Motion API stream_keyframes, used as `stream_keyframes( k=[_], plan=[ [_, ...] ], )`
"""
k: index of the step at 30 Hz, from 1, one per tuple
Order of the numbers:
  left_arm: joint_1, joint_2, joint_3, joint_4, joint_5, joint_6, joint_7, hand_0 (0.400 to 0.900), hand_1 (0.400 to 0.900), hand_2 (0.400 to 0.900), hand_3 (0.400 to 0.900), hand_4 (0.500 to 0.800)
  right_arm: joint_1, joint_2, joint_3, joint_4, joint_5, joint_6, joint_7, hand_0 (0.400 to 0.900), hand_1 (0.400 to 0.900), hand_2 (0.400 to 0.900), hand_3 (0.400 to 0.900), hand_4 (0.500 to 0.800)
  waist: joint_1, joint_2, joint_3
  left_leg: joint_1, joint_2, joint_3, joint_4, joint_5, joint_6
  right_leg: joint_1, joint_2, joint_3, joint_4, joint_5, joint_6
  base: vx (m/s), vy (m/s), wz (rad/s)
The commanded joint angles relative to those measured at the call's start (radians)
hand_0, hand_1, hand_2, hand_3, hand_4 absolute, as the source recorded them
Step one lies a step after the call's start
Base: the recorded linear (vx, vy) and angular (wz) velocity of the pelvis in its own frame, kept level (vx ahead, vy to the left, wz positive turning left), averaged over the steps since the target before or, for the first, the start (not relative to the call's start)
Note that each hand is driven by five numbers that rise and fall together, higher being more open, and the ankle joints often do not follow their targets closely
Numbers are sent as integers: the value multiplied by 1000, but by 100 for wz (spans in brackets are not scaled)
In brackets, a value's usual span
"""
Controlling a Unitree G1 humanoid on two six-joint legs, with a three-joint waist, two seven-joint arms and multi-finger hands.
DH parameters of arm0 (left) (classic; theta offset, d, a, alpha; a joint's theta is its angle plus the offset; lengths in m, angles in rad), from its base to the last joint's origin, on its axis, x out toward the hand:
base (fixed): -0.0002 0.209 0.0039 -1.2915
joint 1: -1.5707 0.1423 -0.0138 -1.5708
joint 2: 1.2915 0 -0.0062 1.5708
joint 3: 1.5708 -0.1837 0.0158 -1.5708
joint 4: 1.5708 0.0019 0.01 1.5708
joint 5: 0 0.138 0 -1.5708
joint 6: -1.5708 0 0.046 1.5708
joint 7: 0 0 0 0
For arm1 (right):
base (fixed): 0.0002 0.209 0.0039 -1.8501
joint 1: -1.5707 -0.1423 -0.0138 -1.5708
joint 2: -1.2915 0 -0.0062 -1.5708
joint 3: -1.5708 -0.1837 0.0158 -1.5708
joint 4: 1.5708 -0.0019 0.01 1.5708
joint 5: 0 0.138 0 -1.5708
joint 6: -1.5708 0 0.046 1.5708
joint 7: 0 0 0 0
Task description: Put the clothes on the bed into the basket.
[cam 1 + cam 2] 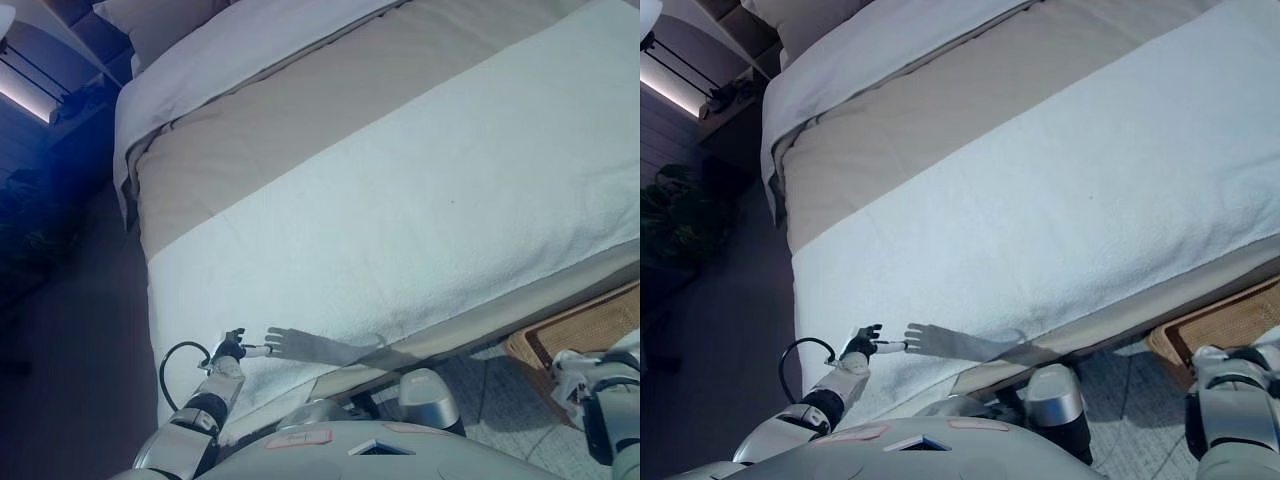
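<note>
The bed [420, 200] fills the view, with a white textured cover [450, 230], a beige band [300, 130] and a white sheet [230, 60] towards the head. I see no loose clothes on it. A woven basket [585, 330] stands on the floor at the lower right, partly under the bed's edge. My left hand [232, 346] is at the lower left, above the top of the white cover, fingers straight and empty. My right hand [575, 378] shows at the lower right edge, just in front of the basket.
A pillow [150, 20] lies at the head of the bed, top left. A dark plant [680, 215] and dark furniture stand left of the bed. Grey floor [90, 380] runs along the bed's left side.
</note>
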Motion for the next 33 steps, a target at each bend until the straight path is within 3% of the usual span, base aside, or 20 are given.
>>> stream_keyframes(
  k=[1,14,18,19,20,21,33],
  plan=[
    [-29,53,23,98,-17,7,66,900,900,900,900,800,-46,-45,85,44,8,-8,-83,900,900,900,900,800,18,-71,-55,42,0,-42,5,-39,-23,0,-4,-46,4,-2,35,-42,4,2],
    [-32,55,4,95,30,1,29,900,900,900,900,800,80,291,109,15,161,-72,-42,900,900,900,900,800,53,-202,-91,64,22,-48,8,-40,-18,14,14,-66,4,12,27,-17,-2,2],
    [-15,56,10,103,30,1,17,900,900,900,900,800,119,332,72,26,240,-74,-14,900,900,900,900,800,59,-226,-111,74,23,-50,6,-41,-16,23,18,-71,4,13,29,-39,59,-4],
    [2,8,9,79,22,-12,23,900,900,900,900,800,256,531,130,48,217,-101,-44,900,900,900,900,800,48,-217,-103,80,20,-49,5,-44,-11,24,19,-65,6,20,33,-49,96,-3],
    [16,21,9,103,29,-9,22,900,900,900,900,800,185,409,76,78,214,-70,-13,900,900,900,900,800,49,-222,-109,80,20,-49,5,-44,-11,25,18,-69,5,19,34,-51,99,0],
    [7,36,6,113,38,-2,9,900,900,900,900,800,172,367,74,89,207,-63,-3,900,900,900,900,800,53,-228,-116,80,20,-53,5,-45,-12,28,17,-73,5,17,34,-37,70,11],
    [14,80,32,126,85,2,-43,900,900,900,900,800,295,311,-2,175,112,-35,87,900,900,900,900,800,28,-260,-123,94,0,-37,5,-57,10,15,12,-46,20,40,54,-45,60,-11]
  ],
)
